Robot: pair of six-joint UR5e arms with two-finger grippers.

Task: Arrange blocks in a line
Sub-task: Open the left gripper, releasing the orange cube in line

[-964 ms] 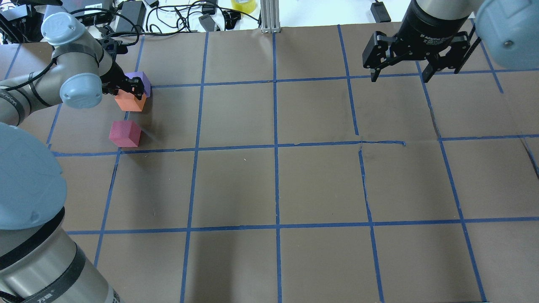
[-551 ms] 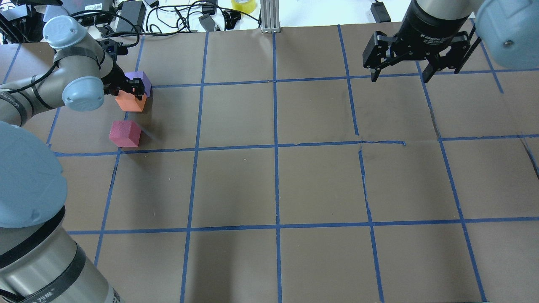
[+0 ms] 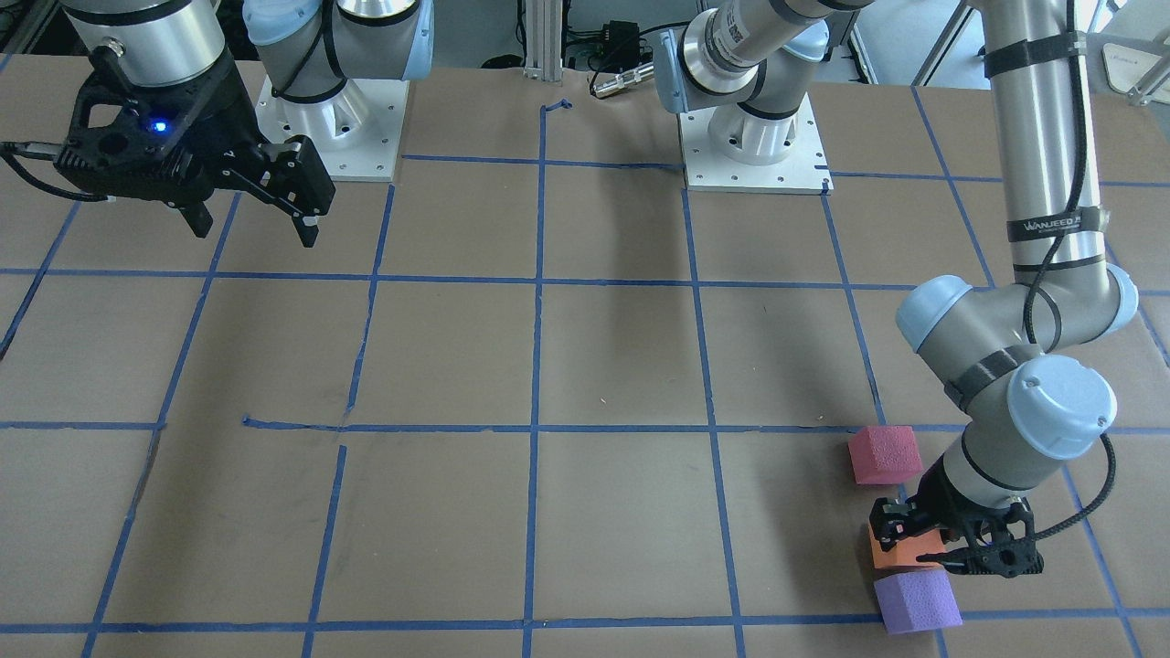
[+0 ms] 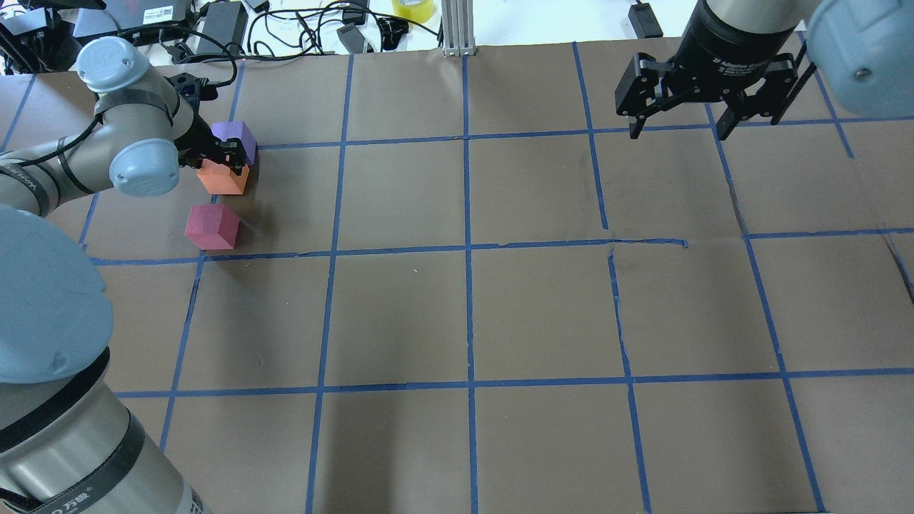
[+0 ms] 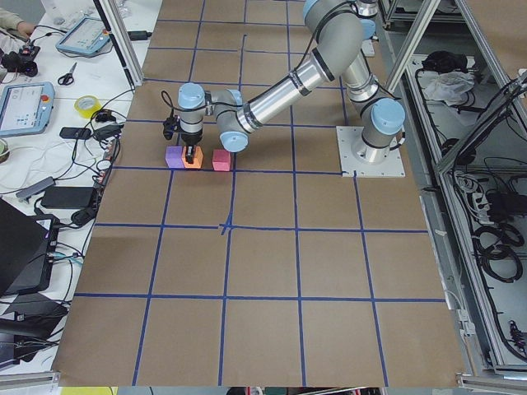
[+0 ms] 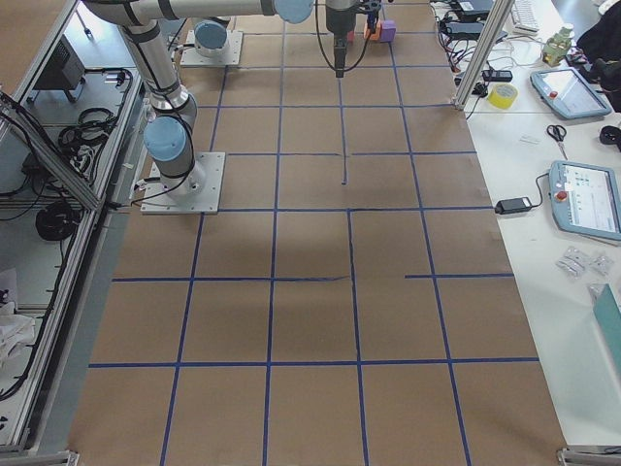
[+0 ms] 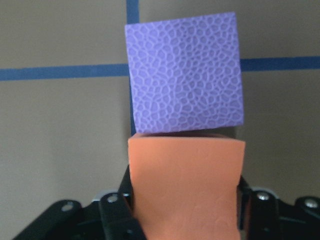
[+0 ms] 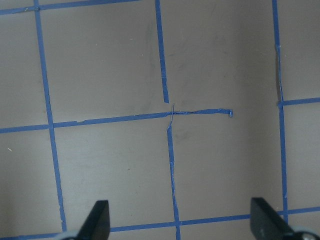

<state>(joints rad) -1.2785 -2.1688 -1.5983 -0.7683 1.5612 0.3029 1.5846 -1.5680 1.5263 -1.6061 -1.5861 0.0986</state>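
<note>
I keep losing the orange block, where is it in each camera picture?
Front-facing: orange block lower right.
Overhead: orange block upper left.
Left side: orange block upper left.
Right side: orange block tiny, top edge.
Left wrist: orange block bottom centre.
Right wrist: not in it.
Landmark: purple block beside it.

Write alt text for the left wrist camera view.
The left gripper is shut on the orange block, which abuts the purple block just beyond it. Brown paper with blue tape lines fills the background.
</note>
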